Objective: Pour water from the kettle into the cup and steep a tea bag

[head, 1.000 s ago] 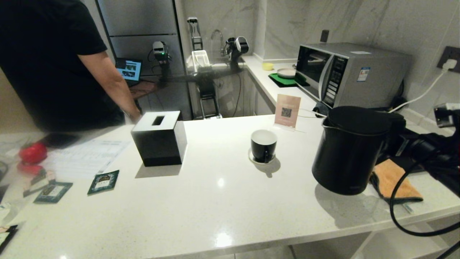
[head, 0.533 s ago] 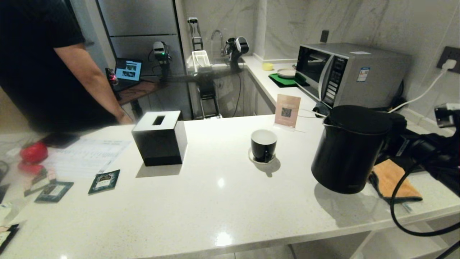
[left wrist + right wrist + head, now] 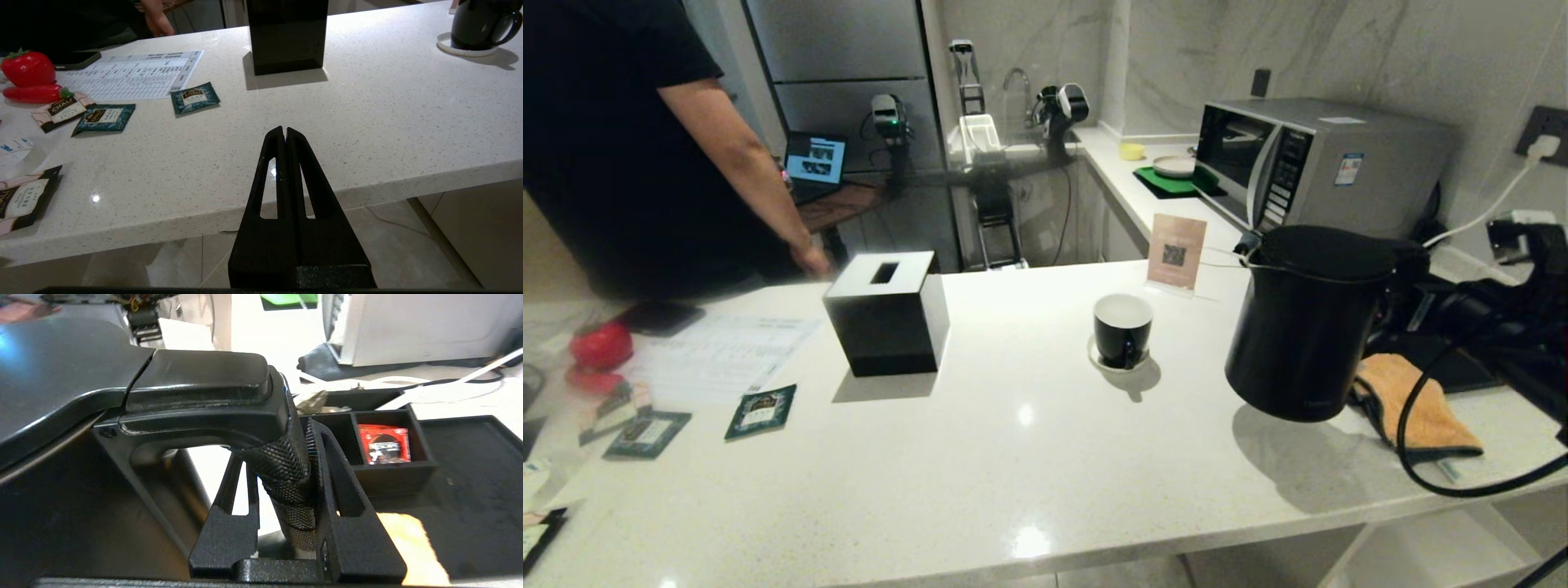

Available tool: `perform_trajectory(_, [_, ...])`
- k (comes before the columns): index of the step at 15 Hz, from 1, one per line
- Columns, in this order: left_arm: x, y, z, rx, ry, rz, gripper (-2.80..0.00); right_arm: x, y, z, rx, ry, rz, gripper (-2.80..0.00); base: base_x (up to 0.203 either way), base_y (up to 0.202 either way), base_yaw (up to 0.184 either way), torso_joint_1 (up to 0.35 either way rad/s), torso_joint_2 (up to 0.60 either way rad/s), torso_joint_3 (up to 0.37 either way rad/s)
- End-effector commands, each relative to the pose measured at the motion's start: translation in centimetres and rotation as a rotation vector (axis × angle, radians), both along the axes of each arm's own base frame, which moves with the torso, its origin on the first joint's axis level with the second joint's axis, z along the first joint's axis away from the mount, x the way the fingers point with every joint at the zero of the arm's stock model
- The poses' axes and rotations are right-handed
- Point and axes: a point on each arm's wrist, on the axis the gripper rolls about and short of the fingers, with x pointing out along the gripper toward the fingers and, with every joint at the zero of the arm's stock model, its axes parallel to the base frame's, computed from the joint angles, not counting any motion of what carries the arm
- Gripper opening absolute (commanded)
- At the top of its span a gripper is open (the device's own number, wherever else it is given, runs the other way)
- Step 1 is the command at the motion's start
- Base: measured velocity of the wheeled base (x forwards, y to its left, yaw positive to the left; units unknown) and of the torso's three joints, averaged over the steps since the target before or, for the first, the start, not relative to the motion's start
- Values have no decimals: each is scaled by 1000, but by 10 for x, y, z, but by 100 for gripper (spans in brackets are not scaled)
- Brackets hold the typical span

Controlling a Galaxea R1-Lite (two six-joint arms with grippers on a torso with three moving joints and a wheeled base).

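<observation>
The tall black kettle (image 3: 1303, 327) hangs a little above the white counter (image 3: 1013, 457) at the right, slightly tilted, with its shadow below it. My right gripper (image 3: 278, 443) is shut on the kettle's textured loop handle (image 3: 286, 473); in the head view only the right arm (image 3: 1486, 327) shows behind the kettle. The cup (image 3: 1123, 331), black outside and white inside, stands on its white saucer (image 3: 1098, 362) left of the kettle. My left gripper (image 3: 285, 130) is shut and empty, low before the counter's front edge. Packaged tea bags lie on the counter at the left.
A black cube box (image 3: 886, 314) stands mid-counter. Green sachets (image 3: 760, 412), a printed sheet (image 3: 715, 355) and red toy fruit (image 3: 598, 347) lie at the left, near a person's arm (image 3: 743, 171). A microwave (image 3: 1315, 163), an orange cloth (image 3: 1417, 400) and a compartment box (image 3: 386, 471) are at the right.
The kettle has risen in my right gripper and shifted slightly left, toward the cup. The person's arm at the far left has moved a little. The left gripper is still.
</observation>
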Motion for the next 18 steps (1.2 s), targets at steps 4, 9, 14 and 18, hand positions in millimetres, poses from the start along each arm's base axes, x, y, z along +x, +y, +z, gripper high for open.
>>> perform_trajectory(4, [0,0,0,1,1,0,-280,15,0,-1,-4,38,1,-280,0,0,0,0,0,0])
perform_trajectory(9, [0,0,0,1,1,0,-280,32,1,-2,-29,72,7,-280,0,0,0,0,0,0])
perform_trajectory(14, [0,0,0,1,1,0,-280,57,22,2,-39,91,-96,-280,0,0,0,0,0,0])
perform_trajectory(18, [0,0,0,1,1,0,-280,66,27,7,-44,107,-105,-280,0,0,0,0,0,0])
